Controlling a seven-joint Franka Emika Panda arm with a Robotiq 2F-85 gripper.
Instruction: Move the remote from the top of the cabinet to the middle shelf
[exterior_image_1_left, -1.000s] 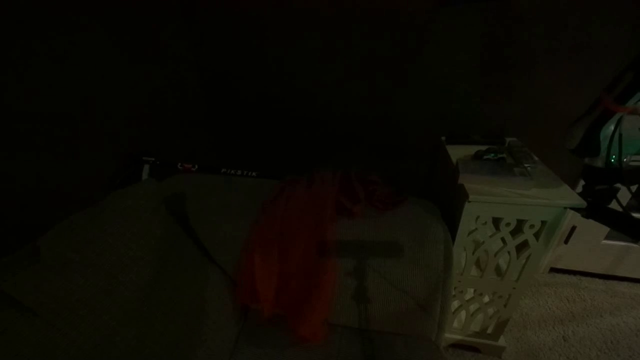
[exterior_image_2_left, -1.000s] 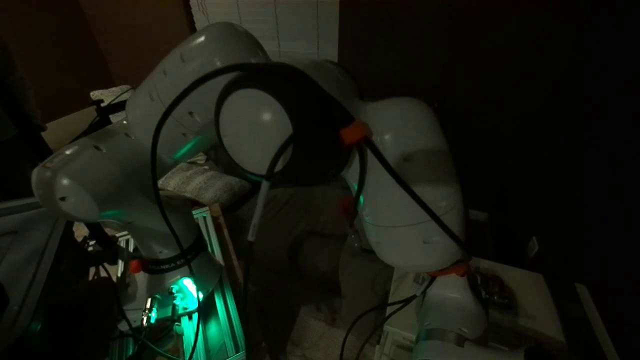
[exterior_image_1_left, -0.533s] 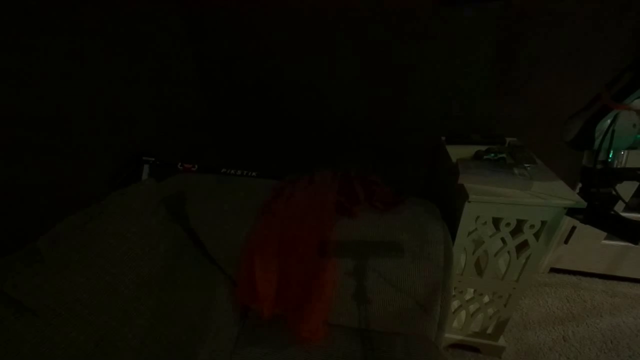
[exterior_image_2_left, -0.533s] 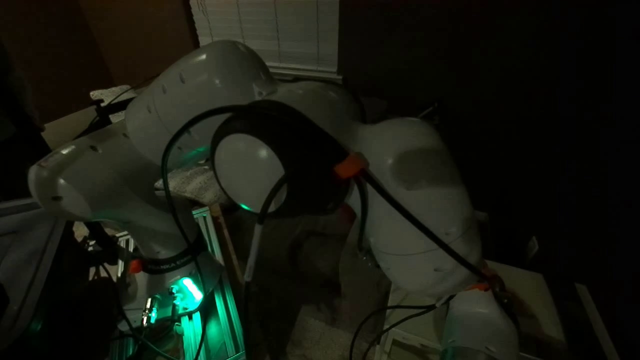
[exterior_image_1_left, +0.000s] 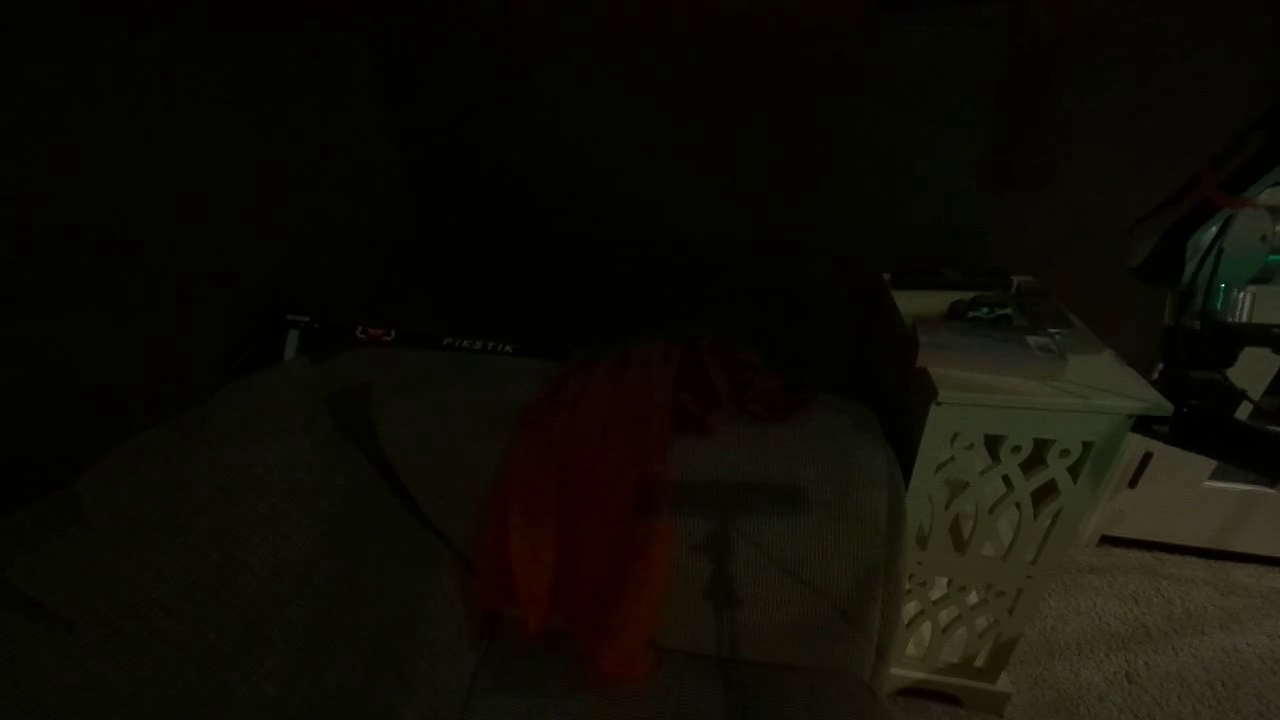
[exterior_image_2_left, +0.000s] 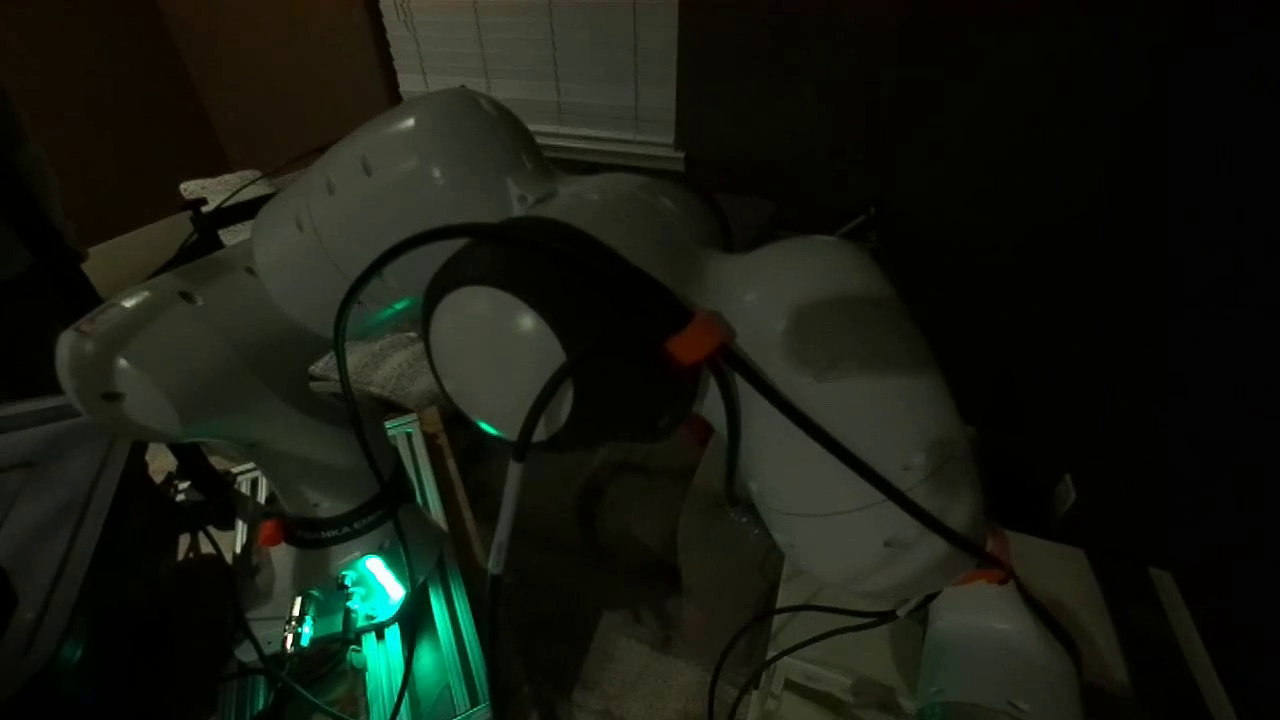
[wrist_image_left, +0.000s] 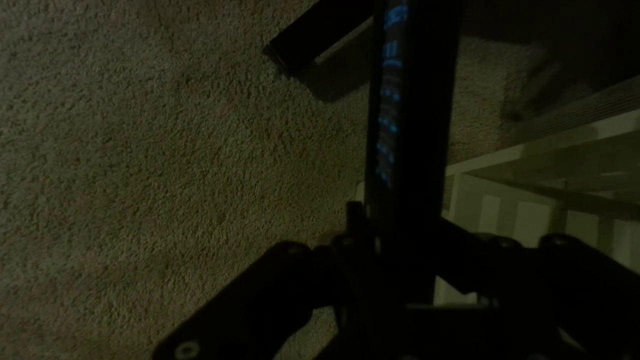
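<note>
The remote is a long dark bar with bluish-lit buttons. In the wrist view the remote (wrist_image_left: 390, 100) sticks up from between my fingers. My gripper (wrist_image_left: 400, 225) is shut on it, with a finger on each side. The white cabinet (exterior_image_1_left: 1010, 500) with lattice side panels stands at the right in an exterior view, and its top (exterior_image_2_left: 1080, 580) shows at the lower right in an exterior view. In the wrist view the open cabinet (wrist_image_left: 467, 210) lies to the right of the held remote. Its shelves are hard to make out in the dark.
A small dark object (exterior_image_1_left: 985, 310) lies on the cabinet top. The couch (exterior_image_1_left: 780, 570) with an orange cloth (exterior_image_1_left: 590, 520) stands beside the cabinet. A dark bar (wrist_image_left: 320, 37) lies over the carpet (wrist_image_left: 175, 150). A white drawer unit (exterior_image_1_left: 1190, 495) is behind. Cables (exterior_image_2_left: 790, 620) hang near the cabinet.
My arm has moved down and to the right in an exterior view, with most of that motion early on. The cabinet and couch have not moved.
</note>
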